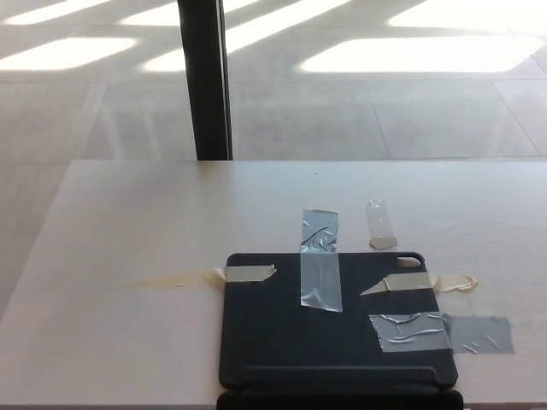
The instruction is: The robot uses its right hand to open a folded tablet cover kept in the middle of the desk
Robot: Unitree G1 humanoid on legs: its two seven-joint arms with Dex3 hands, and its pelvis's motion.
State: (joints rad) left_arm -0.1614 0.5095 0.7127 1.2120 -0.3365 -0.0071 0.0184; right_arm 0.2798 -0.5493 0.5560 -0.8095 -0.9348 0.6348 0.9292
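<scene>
Dark tablet cover flat on pale desk, taped along far edge. No robot hands visible. Best lifted gently from near edge, avoiding tape.

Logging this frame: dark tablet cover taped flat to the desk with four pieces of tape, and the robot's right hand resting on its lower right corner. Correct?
Not quite. The head view shows no robot hand at all; the lower right corner of the tablet cover is bare. The rest holds: it lies flat on the desk, held by four pieces of tape, two silver and two beige.
</scene>
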